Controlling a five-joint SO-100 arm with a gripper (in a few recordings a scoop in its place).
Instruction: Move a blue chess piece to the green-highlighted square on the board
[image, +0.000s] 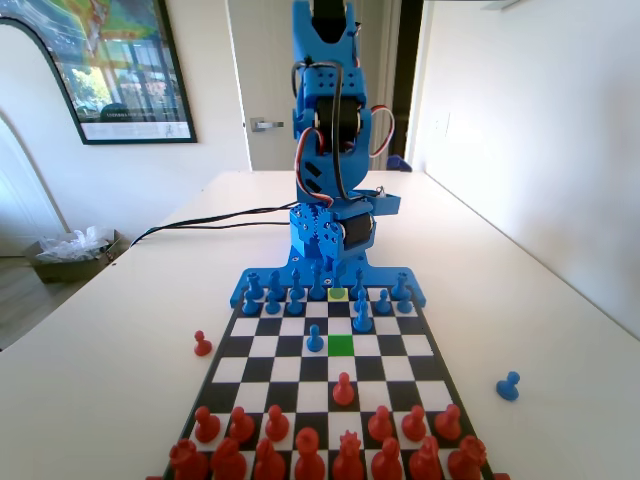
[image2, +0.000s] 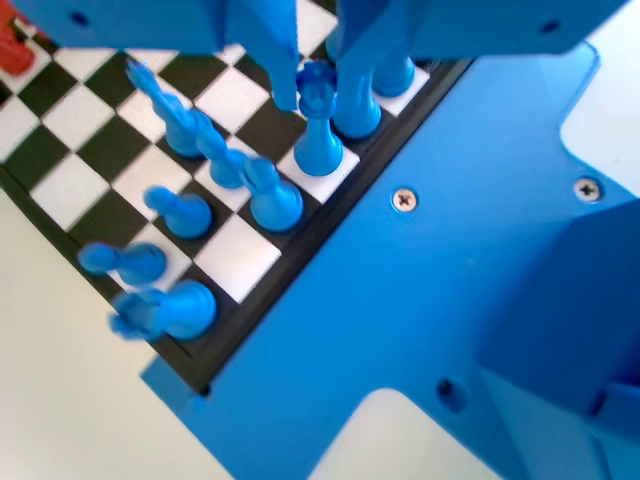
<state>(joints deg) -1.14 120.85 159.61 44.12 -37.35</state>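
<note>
Fixed view: 1 board (image: 395, 345); 1 green sq (image: 341, 345), 1 yellow-green sq (image: 338, 294). Off board: 1 red pawn (image: 203, 345), 1 blue pawn (image: 508, 386).

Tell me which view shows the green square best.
The fixed view: the green square lies bare in the board's middle, beside a blue pawn. The wrist view looks at the back-row pieces under the gripper, not at that square.
</note>
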